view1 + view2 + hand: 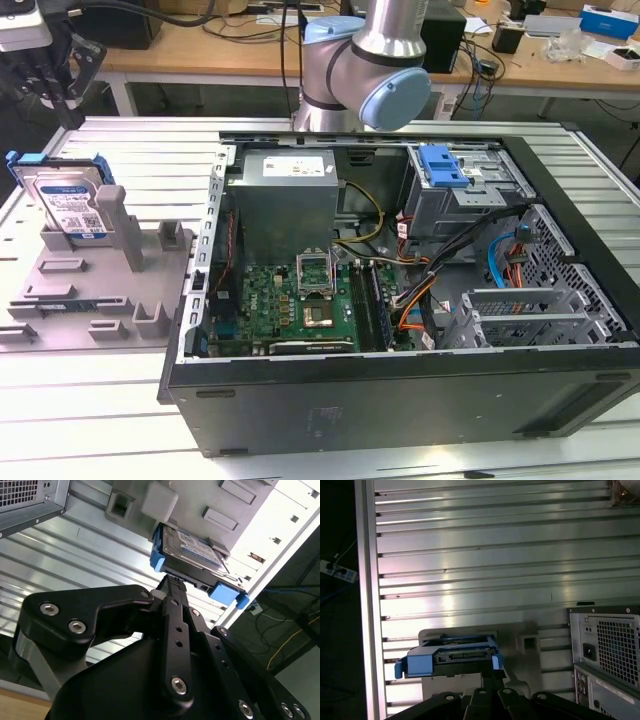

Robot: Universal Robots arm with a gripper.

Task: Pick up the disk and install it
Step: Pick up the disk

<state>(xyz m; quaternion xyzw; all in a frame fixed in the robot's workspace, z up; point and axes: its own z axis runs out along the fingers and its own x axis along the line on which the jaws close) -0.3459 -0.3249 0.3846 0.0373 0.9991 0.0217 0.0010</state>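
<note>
A slatted metal table (120, 140) is seen beneath everything. An open computer case (400, 395) is laid on its side upon it, with the motherboard exposed. A grey robot arm (385, 60) is seen behind the case's far wall. A grey holder (110, 290) is placed just beside the case, on the exterior view's left of it. The disk (65, 205) is stood upright in that holder, outside the case, its blue bracket uppermost. The gripper (68, 118) is poised on that same side of the case, above the disk and apart from it. Its fingertips (175, 584) are brought together, and nothing is clamped between them.
</note>
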